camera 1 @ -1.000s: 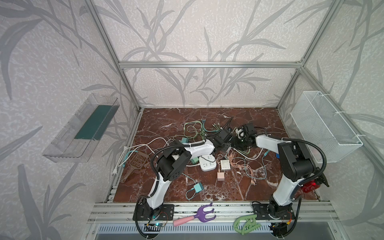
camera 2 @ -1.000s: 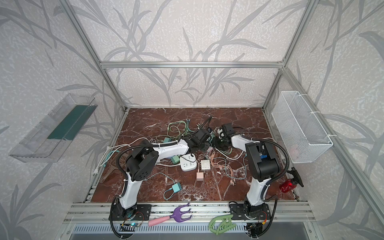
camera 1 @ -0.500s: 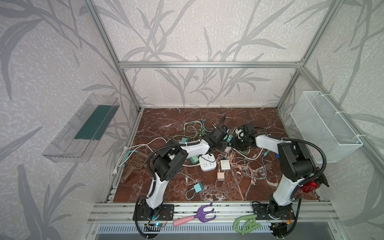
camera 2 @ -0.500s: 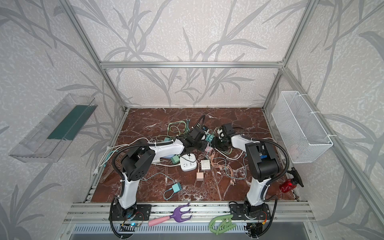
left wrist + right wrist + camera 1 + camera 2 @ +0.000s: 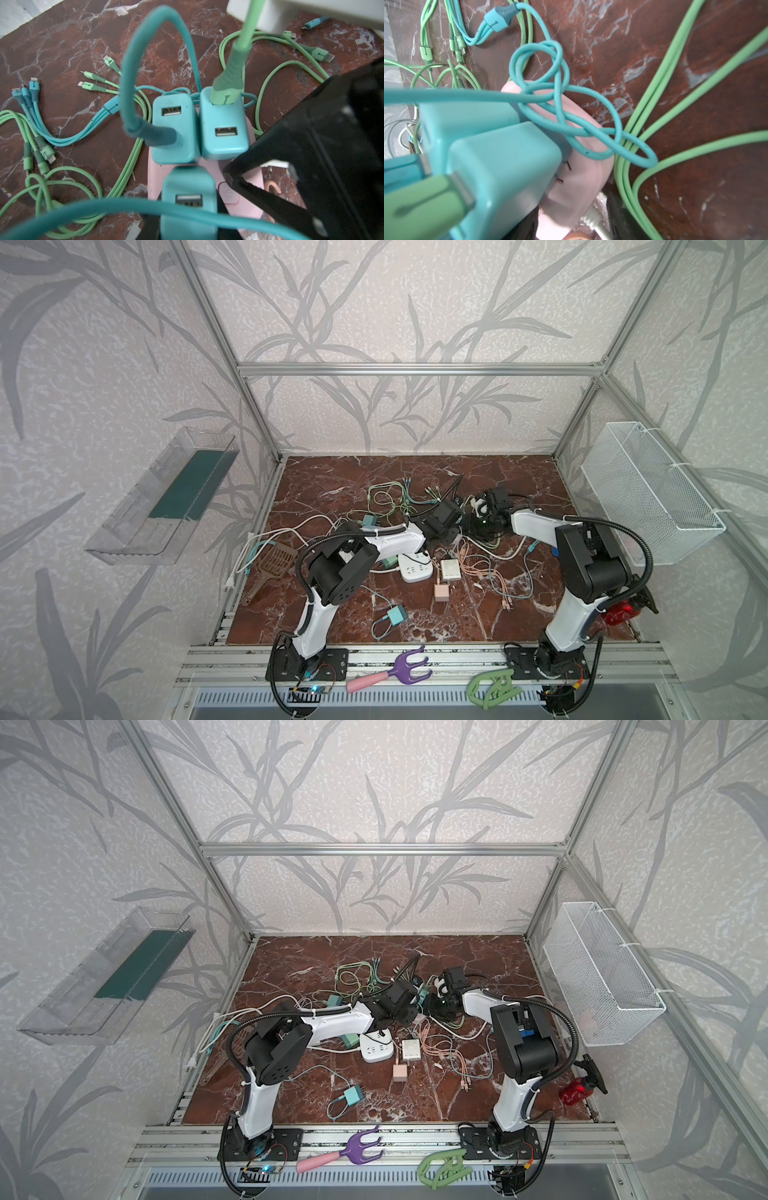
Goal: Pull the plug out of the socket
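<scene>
A rake (image 5: 399,670) lay on the near rail, and a white strip (image 5: 415,570) sat farther in on the table (image 5: 332,472). Beyond it the left gripper (image 5: 453,524) was clamped on the nearest plug (image 5: 188,199). That plug stood on the pink socket (image 5: 577,187) beside two other plugs (image 5: 178,124); whether its prongs sat in the slots could not be told. The right gripper (image 5: 473,526) was part open at the socket's end. Green cables (image 5: 384,497) sprawled farthest back.

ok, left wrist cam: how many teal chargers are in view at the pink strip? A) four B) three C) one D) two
B: three show at the pink strip: the dark-cabled charger, the green-cabled charger beside it, and the near charger closest to the camera.
</scene>
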Controlling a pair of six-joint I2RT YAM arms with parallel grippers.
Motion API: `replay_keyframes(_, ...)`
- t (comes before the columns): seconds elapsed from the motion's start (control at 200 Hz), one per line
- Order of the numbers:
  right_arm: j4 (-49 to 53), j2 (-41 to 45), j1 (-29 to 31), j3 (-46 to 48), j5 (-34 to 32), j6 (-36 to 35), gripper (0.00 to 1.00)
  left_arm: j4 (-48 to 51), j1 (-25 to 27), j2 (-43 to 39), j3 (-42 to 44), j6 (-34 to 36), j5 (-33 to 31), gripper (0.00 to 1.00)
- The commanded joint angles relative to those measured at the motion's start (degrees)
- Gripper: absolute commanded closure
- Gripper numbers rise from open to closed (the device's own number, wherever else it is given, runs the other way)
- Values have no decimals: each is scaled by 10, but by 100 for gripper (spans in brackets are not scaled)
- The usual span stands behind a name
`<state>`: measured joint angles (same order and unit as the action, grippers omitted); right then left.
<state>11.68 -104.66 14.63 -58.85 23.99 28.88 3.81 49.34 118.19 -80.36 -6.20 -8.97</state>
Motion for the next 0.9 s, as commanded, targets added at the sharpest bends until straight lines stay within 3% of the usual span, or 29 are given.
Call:
replay_keyframes(0.0,38,-34,4,7,-45,0,47,-21,8,-47,2,-2,31,94)
replay_keyframes(0.605,27,-15,0,10,-37,-3,46,-60,-12,-105,98,-65,53,94)
replay_keyframes(0.895,4,-4,-1,2,-9,-11,43,-93,-36,-130,150,-110,119,94)
